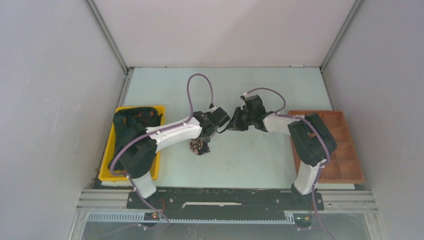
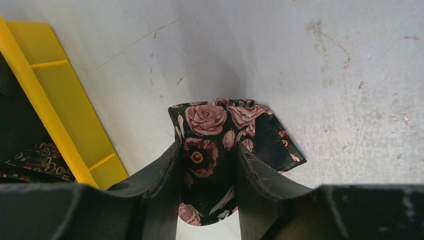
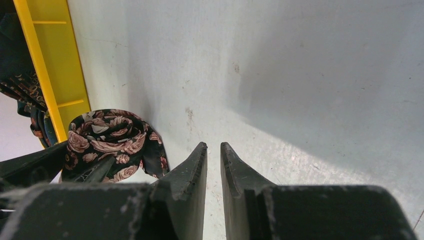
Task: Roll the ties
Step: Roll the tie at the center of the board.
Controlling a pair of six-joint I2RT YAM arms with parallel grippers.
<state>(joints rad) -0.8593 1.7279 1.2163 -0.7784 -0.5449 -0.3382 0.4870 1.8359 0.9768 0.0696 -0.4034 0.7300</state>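
Note:
A black tie printed with pink roses (image 1: pixel 197 146) is rolled into a small bundle at the middle of the table. My left gripper (image 1: pixel 202 141) is part open, holding the tie, and in the left wrist view the roll (image 2: pixel 210 127) is squeezed between my left gripper's (image 2: pixel 207 150) two fingers, its pointed end sticking out to the right. My right gripper (image 1: pixel 234 123) hovers just right of it, apart from the cloth. In the right wrist view my right gripper (image 3: pixel 213 146) shows only a thin slit with nothing in it, and the roll (image 3: pixel 112 137) lies to its left.
A yellow bin (image 1: pixel 107 172) at the left holds more dark ties (image 1: pixel 131 124); its rim (image 2: pixel 60 100) and its ties (image 2: pixel 35 157) also show in the left wrist view. A brown compartment tray (image 1: pixel 350 167) stands at the right, partly behind the right arm.

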